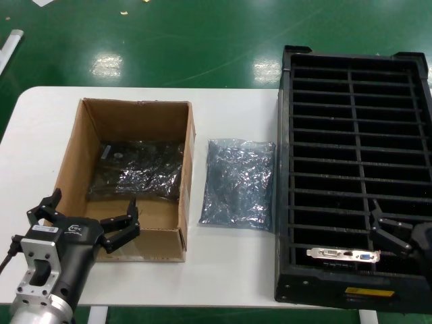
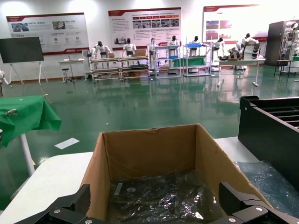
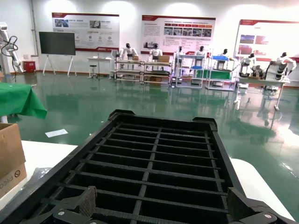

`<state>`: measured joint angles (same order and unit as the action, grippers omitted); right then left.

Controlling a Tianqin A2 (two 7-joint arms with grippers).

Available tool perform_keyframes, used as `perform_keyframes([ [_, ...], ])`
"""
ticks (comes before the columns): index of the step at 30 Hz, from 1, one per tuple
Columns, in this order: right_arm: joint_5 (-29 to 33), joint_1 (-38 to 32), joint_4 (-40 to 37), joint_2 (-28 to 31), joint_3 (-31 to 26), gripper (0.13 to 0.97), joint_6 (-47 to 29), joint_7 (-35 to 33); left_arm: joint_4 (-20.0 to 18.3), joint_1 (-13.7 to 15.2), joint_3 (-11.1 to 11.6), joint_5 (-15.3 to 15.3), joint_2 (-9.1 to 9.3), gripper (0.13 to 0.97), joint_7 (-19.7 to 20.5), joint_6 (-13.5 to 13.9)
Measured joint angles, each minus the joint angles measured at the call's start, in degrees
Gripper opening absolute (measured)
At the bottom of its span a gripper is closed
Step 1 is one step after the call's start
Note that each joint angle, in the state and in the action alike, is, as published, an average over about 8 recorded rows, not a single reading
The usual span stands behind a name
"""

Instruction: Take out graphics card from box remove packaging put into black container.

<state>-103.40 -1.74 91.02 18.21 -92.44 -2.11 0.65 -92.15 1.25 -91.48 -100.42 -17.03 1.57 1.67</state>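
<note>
From my head camera, my left gripper (image 1: 86, 217) hangs over the near wall of the brown corrugated cardboard box (image 1: 73, 138), fingers spread wide and holding nothing. Inside the box lies a dark, crinkly bagged item (image 1: 138, 169) on the floor. Just beside the box, on the white table (image 1: 229, 270), lies the translucent grey-silver plastic anti-static bag (image 1: 238, 183), flat and apart from the box wall. To its right stands the large black plastic slotted crate (image 1: 354, 101). The graphics card (image 1: 343, 254), showing its silver end bracket with white and blue connectors, sits in the crate's nearest slot. My right gripper (image 1: 391, 233) is just above that corner, open, with nothing between its fingers.

From my left wrist camera, my dark fingertips (image 2: 74, 205) frame the box (image 2: 149, 144) widely; the shiny bagged item (image 2: 163, 200) lies at its bottom, with the bag (image 2: 268, 179) and crate wall (image 2: 266, 135) beyond.

From my right wrist camera, my fingertips (image 3: 86, 203) stand far apart over the crate (image 3: 154, 158), gripping nothing; a corner of the box (image 3: 10, 154) shows at the side.
</note>
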Motion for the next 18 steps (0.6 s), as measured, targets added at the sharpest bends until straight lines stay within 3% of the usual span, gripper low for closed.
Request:
perform_keyframes([
  [18,0.0,0.0,0.0,0.0,0.0,0.966,0.0,0.0,0.0,0.0,0.0,0.0,0.00,0.966,0.0,0.0],
])
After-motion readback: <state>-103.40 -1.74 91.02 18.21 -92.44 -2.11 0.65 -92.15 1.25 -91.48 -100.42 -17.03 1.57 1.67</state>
